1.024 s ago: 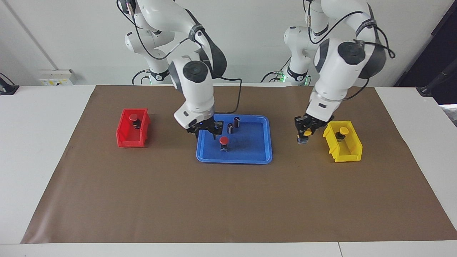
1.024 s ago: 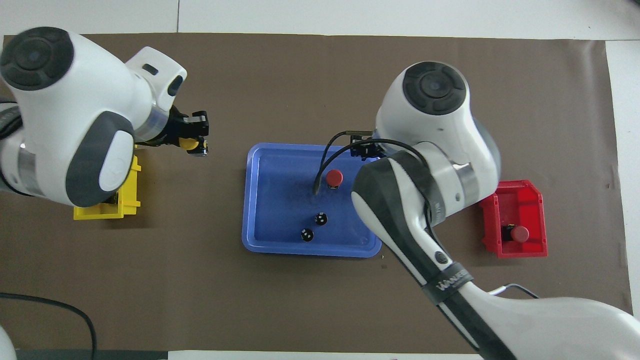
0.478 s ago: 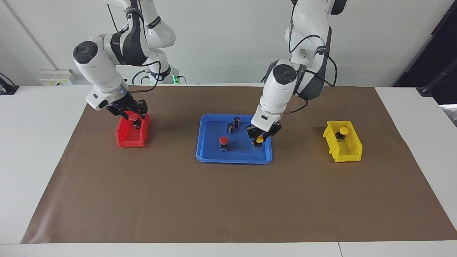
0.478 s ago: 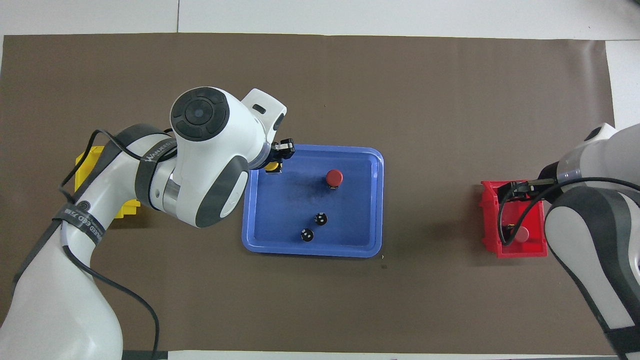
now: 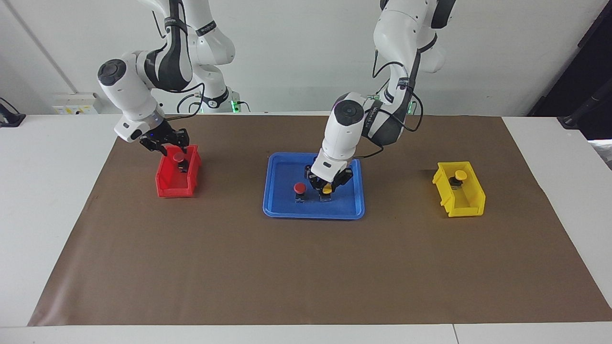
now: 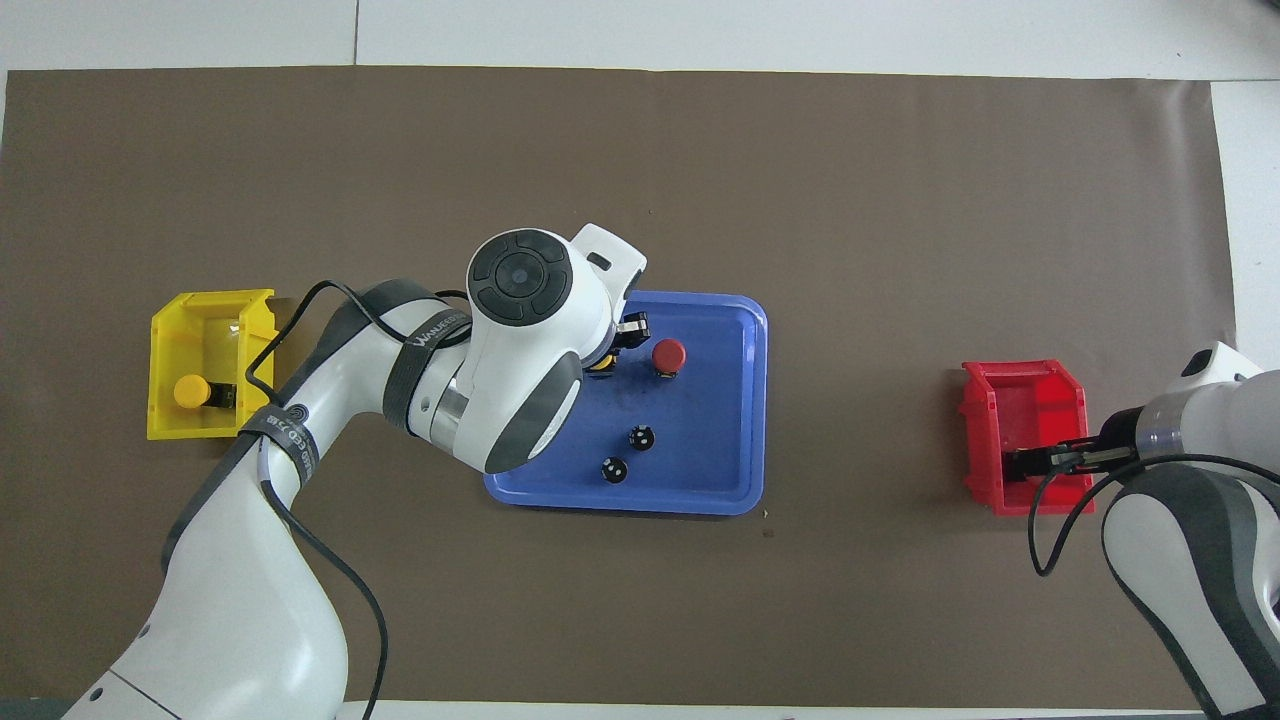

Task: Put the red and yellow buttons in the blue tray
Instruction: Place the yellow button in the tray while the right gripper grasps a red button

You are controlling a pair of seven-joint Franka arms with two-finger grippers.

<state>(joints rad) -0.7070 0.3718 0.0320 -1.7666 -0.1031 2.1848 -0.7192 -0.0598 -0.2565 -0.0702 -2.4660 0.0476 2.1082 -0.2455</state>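
The blue tray [image 5: 287,210] [image 6: 735,400] lies mid-table. A red button [image 5: 299,188] [image 6: 668,354] stands in it. My left gripper [image 5: 327,190] is down in the tray beside that button, shut on a yellow button [image 5: 327,189] whose base is at the tray floor; in the overhead view only a sliver of its cap [image 6: 600,366] shows under the arm. A second yellow button [image 5: 459,175] [image 6: 190,391] sits in the yellow bin [image 5: 466,200]. A second red button [image 5: 179,156] sits in the red bin [image 5: 167,184]. My right gripper [image 5: 167,145] [image 6: 1040,462] hovers open just above it.
Two dark capless cylinders [image 6: 641,436] [image 6: 613,468] stand in the tray nearer to the robots than the buttons. The red bin [image 6: 1030,400] is toward the right arm's end, the yellow bin [image 6: 205,330] toward the left arm's end. Brown paper [image 5: 306,267] covers the table.
My left gripper carried the yellow button from beside the yellow bin into the tray and lowered it beside the red button. My right gripper left the tray and moved over the red bin.
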